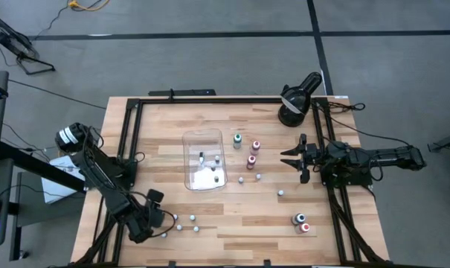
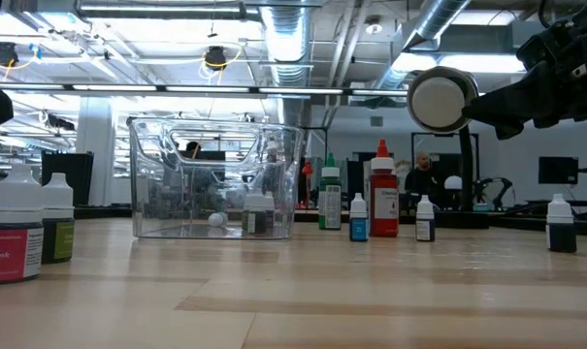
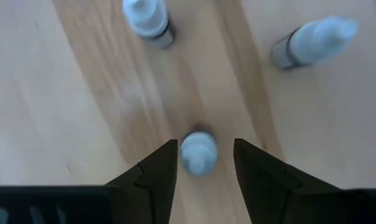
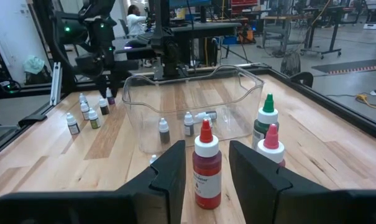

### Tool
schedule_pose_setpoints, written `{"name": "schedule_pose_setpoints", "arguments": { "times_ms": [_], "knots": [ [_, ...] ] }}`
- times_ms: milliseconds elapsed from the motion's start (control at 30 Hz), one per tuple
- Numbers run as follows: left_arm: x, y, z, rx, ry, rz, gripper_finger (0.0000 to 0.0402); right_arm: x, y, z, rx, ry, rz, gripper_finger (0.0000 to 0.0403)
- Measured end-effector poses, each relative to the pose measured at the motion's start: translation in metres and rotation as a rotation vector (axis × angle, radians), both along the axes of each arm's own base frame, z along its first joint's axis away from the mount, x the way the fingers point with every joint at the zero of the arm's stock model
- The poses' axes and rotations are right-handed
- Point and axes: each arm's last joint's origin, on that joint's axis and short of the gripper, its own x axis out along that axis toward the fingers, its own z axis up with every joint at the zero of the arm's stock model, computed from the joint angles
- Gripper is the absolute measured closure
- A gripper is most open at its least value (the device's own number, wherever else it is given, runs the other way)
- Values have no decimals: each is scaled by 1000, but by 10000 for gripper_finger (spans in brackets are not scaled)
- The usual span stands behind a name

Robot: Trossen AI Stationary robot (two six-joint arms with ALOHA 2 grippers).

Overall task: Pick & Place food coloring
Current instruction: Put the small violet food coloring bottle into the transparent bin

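at the worktop's (image 1: 232,231) near left corner, the left claw (image 3: 205,167) stands part-open, straddling one small white-capped food coloring bottle (image 3: 199,152) without contact. centre the cap between both fingers, descend squarely, then close gently; neighbouring bottles (image 3: 148,20) stand near. right claw (image 1: 296,158) waits part-open, empty, at the worktop's right side.

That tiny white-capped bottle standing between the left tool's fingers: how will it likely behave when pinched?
The small bottle stands upright, narrow and taller than wide, so an off-centre touch from the left tool would probably tip it. Its round body would likely roll afterwards. It looks light, so lifting should be easy.
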Motion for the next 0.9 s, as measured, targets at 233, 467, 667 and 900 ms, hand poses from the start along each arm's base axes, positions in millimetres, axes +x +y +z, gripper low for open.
{"name": "schedule_pose_setpoints", "arguments": {
  "times_ms": [233, 467, 667, 900],
  "knots": [
    [4, -2, 2, -23, -22, 14, 253, 0, 0, 0, 0, 0, 0, 290],
    [5, -1, 2, -17, -29, 24, 285, 0, 0, 0, 0, 0, 0, 290],
    [5, 0, 2, -15, -27, 28, 341, 0, 0, 0, 0, 0, 0, 290],
    [8, 2, 3, -39, -9, 82, 344, 0, 0, 0, 0, 0, 0, 290]
  ]
}}
